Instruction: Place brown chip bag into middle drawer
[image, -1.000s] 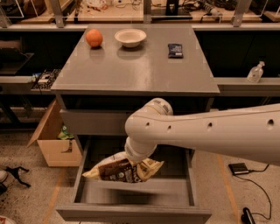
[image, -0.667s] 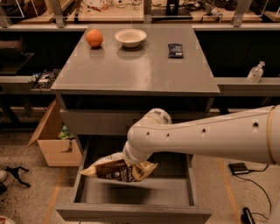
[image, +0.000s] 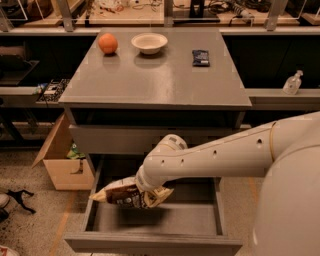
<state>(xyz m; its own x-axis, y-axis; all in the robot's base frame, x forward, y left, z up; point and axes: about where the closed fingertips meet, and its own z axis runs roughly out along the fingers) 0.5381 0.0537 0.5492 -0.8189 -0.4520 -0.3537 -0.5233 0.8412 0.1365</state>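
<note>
The brown chip bag (image: 125, 195), dark brown with a white label and tan edges, hangs just above the left part of the open middle drawer (image: 155, 220), a wide shallow grey tray pulled out of the cabinet. My gripper (image: 145, 191) is at the end of the white arm, over the drawer, and is mostly hidden behind the wrist and the bag. The bag sticks out leftward past the drawer's left wall and looks held near its middle.
On the cabinet top (image: 160, 75) sit an orange (image: 108, 43), a white bowl (image: 149, 42) and a small dark blue packet (image: 201, 57). A shut grey drawer front (image: 120, 137) is above the open drawer. A cardboard box (image: 62, 155) stands on the floor at left.
The arm has moved left and slightly down over the drawer, carrying the bag with it. The bag now reaches past the drawer's left wall.
</note>
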